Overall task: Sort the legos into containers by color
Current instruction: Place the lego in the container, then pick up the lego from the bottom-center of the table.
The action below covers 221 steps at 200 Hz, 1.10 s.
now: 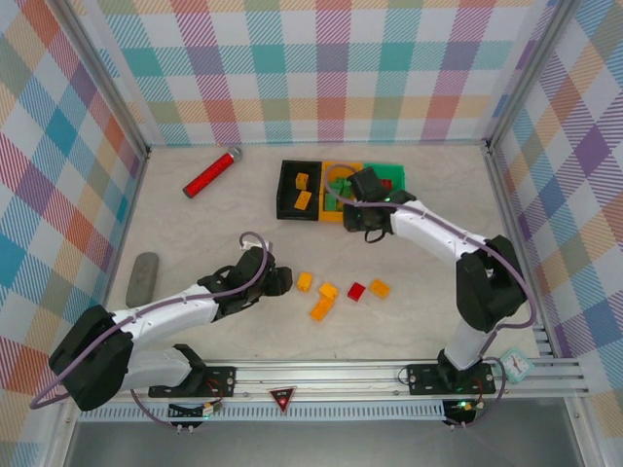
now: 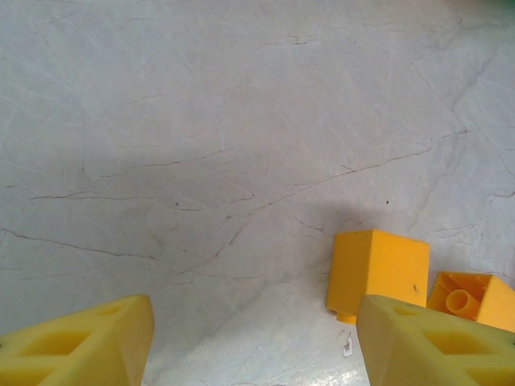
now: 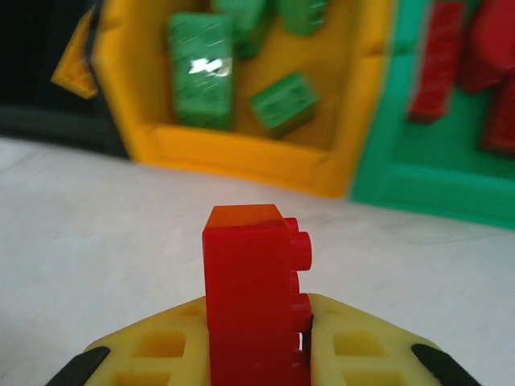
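My right gripper (image 3: 257,326) is shut on a red lego (image 3: 249,281) that stands upright between its yellow fingers, just in front of the containers. The orange-yellow bin (image 3: 241,157) holds green legos, the green bin (image 3: 418,189) holds red ones, and the black bin (image 1: 289,190) holds orange ones. From above, the right gripper (image 1: 356,212) hovers at the near rim of the middle bin. My left gripper (image 2: 253,342) is open low over the table, with an orange lego (image 2: 378,269) just beyond its right finger. On the table lie several orange legos (image 1: 329,291) and a red one (image 1: 356,291).
A long red cylinder with a silver end (image 1: 211,172) lies at the back left. A grey oblong object (image 1: 142,278) rests near the left wall. A small card or packet lies by the right arm's base. Plaid walls close in three sides.
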Tool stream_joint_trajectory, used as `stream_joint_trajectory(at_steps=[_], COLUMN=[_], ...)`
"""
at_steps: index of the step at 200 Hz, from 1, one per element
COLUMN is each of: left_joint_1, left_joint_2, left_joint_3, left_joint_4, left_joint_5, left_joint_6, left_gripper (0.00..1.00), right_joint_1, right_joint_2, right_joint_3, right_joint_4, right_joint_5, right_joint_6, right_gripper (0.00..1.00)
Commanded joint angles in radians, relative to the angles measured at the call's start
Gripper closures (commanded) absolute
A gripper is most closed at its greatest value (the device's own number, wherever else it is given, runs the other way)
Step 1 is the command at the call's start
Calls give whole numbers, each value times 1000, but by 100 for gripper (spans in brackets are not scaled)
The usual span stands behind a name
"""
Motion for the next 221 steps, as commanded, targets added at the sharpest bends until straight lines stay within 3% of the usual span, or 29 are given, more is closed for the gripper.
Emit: stream_joint_trajectory(at_steps=[1, 52, 90, 170, 221], left_joint_1=[10, 10, 10, 8, 7], left_joint_2=[-31, -111, -176, -124, -49], left_joint_3=[14, -1, -25, -28, -37], left_joint_4=[8, -51, -84, -30, 108], left_joint_5=[9, -5, -28, -16, 27], left_joint_6=[-14, -15, -22, -21, -17], left_gripper=[32, 32, 32, 31, 31], right_joint_1=[-65, -168, -172, -151, -36], right_joint_2=[20, 164, 214, -28, -240], right_joint_3=[19, 187, 266, -95, -309], right_joint_4=[2, -12, -53, 49, -5], right_joint_5=[-11, -17, 6, -156, -240], right_joint_6=[-39, -73, -98, -78, -74], right_gripper=[75, 73, 49, 47, 46])
